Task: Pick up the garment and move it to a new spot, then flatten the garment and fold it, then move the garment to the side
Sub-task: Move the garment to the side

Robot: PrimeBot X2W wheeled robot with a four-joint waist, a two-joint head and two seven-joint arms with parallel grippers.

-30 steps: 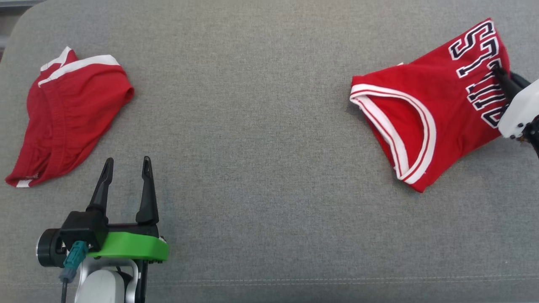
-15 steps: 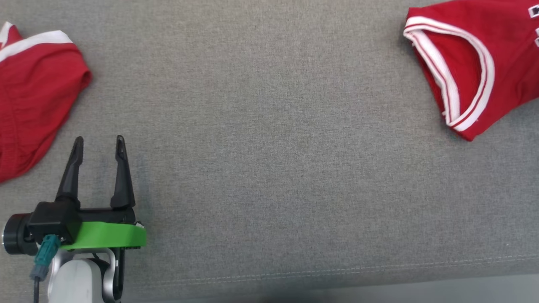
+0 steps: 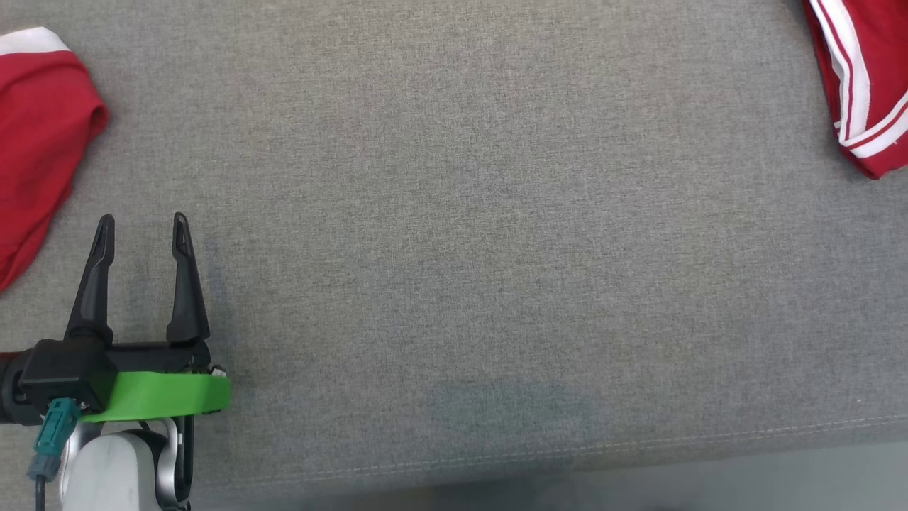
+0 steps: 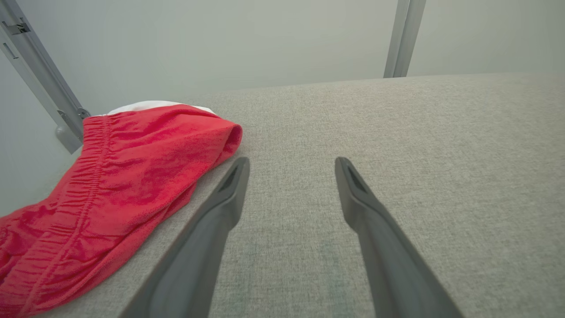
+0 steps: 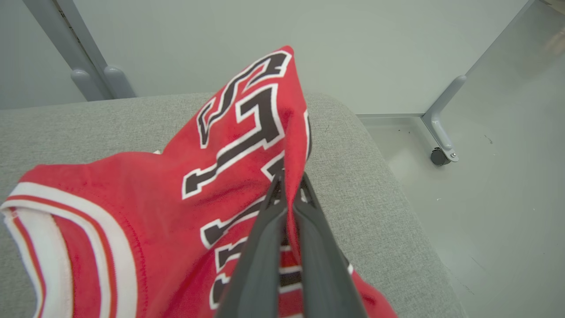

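The garment (image 5: 145, 198) is a red jersey with white-striped trim and black-and-white lettering. In the right wrist view my right gripper (image 5: 289, 181) is shut on a fold of it, the cloth pinched between the fingers and lifted into a peak above the grey cushion. In the head view a corner of the garment (image 3: 862, 78) shows at the top right edge. My left gripper (image 3: 142, 228) stands open at the lower left with nothing between its fingers; in the left wrist view my left gripper (image 4: 291, 163) hovers over bare cushion.
Red shorts (image 3: 35, 142) with a white band (image 4: 110, 194) lie at the far left, just left of the left fingers. The grey cushion (image 3: 461, 213) has its front seam along the bottom. Past its right end are pale floor and a wheeled metal leg (image 5: 441, 132).
The head camera has tilted down and toward the cushion's front, so both red items slid to the picture's upper corners. The left gripper stays open; the right arm has left the head view.
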